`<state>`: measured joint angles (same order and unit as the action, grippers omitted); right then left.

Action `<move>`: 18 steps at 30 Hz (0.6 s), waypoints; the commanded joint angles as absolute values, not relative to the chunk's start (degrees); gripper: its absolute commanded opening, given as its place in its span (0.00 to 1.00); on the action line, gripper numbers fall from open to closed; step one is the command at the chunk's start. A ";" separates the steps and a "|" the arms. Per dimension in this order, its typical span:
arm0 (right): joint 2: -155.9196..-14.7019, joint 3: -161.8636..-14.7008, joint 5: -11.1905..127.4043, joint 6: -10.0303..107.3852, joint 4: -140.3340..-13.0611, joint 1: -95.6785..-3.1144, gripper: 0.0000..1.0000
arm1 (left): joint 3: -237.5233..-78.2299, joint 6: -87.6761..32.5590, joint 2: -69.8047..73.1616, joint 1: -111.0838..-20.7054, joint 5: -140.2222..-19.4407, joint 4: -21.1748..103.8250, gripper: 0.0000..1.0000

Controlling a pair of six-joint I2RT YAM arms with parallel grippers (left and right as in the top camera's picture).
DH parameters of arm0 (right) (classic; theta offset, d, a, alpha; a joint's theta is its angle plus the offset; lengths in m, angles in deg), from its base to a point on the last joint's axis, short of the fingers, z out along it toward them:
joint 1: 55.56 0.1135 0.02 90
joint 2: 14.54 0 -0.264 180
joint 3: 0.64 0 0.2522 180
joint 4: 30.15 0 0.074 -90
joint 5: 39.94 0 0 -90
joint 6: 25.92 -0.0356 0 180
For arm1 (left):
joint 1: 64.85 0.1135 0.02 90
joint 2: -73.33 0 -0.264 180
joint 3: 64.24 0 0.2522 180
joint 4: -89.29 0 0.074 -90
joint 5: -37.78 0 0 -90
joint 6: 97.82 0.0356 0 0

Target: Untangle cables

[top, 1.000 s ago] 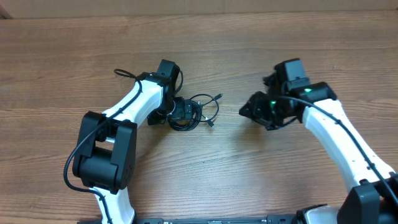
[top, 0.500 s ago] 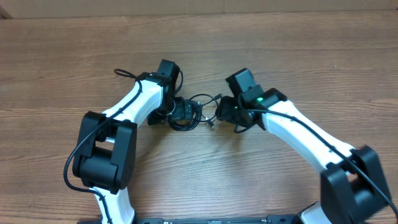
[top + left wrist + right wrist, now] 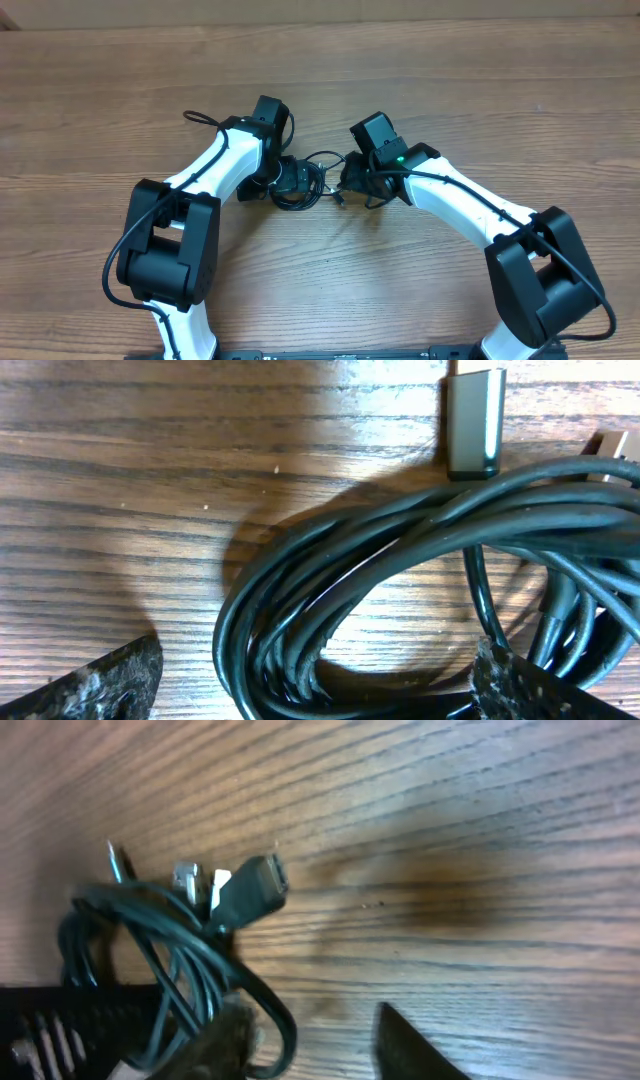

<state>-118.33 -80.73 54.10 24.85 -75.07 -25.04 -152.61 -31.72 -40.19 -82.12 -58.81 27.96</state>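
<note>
Cables (image 3: 312, 180): black bundle, centre of overhead frame, lying on wood table (image 3: 450, 80), right between the two gripper heads
Coil shape: several strands looped tight together; one thin loop pokes out at upper right of the bundle, a short end trails at lower right
Left gripper (image 3: 288, 182): down at left side of the bundle, arm coming in from lower left of frame
Left fingers (image 3: 110, 680): spread wide in L wrist cam, one tip lower left, other lower right; coil sits between them, right tip up against the strands, left tip apart from them w/ bare wood in the gap, so nothing clamped
Plug (image 3: 472, 418): grey metal end at top of L wrist frame, just above the coil; second metal end (image 3: 618, 448) peeks in at upper right edge
Right gripper (image 3: 352, 180): at right side of the bundle, arm arching in from lower right of frame
Right fingers (image 3: 410, 1045): apart, two dark tips at bottom of R wrist frame; one strand curls by the left tip, can't tell if touching; nothing pinched
Connector (image 3: 250, 885): black, open mouth aimed upper right, left-centre of R wrist frame, on top of the tangle; silver plugs (image 3: 198, 880) just left of it
Sharpness: R wrist pic blurry, strand count there can't be told
</note>
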 commanded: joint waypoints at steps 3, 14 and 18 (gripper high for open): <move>-118.13 -81.80 53.75 24.61 -74.35 -24.38 0.12 | -150.84 -31.61 -41.78 -82.12 -59.26 28.48 1.00; -118.13 -81.17 53.72 24.63 -74.35 -24.34 0.55 | -150.84 -31.61 -41.78 -82.12 -59.26 28.48 0.99; -118.17 -81.17 53.70 24.63 -74.19 -24.34 0.36 | -150.84 -31.63 -41.78 -82.12 -59.26 28.48 0.99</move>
<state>-118.33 -80.73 54.12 24.77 -74.65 -24.67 -152.61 -31.70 -40.19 -82.12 -58.81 28.00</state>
